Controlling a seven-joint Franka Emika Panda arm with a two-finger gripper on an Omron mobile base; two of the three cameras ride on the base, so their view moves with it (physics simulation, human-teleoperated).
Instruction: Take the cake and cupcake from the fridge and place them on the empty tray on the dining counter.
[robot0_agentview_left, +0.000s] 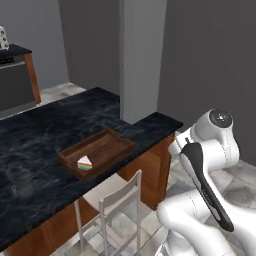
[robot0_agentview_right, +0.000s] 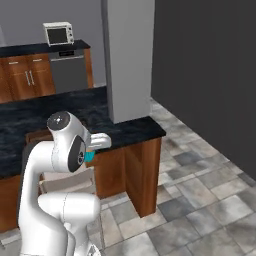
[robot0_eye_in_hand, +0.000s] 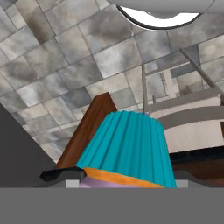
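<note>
The cupcake (robot0_eye_in_hand: 127, 148) looms large in the hand view, teal wrapper up and pink frosting at the bottom, between my gripper's (robot0_eye_in_hand: 127, 178) dark fingertips (robot0_eye_in_hand: 59, 174). My gripper is shut on the cupcake. From the right base view, a bit of teal wrapper (robot0_agentview_right: 89, 157) shows at the gripper (robot0_agentview_right: 93, 150), just off the dining counter's (robot0_agentview_right: 125, 131) near edge. The brown wooden tray (robot0_agentview_left: 107, 142) lies on the dining counter (robot0_agentview_left: 40, 145), and the rainbow cake slice (robot0_agentview_left: 85, 163) sits in its near corner. The fridge is out of view.
A white-backed chair (robot0_agentview_left: 117, 197) stands at the counter's near side, under the tray. A grey pillar (robot0_agentview_left: 142, 55) rises from the counter's right end. A back counter carries a microwave (robot0_agentview_right: 58, 33). Tiled floor (robot0_agentview_right: 200, 190) lies open to the right.
</note>
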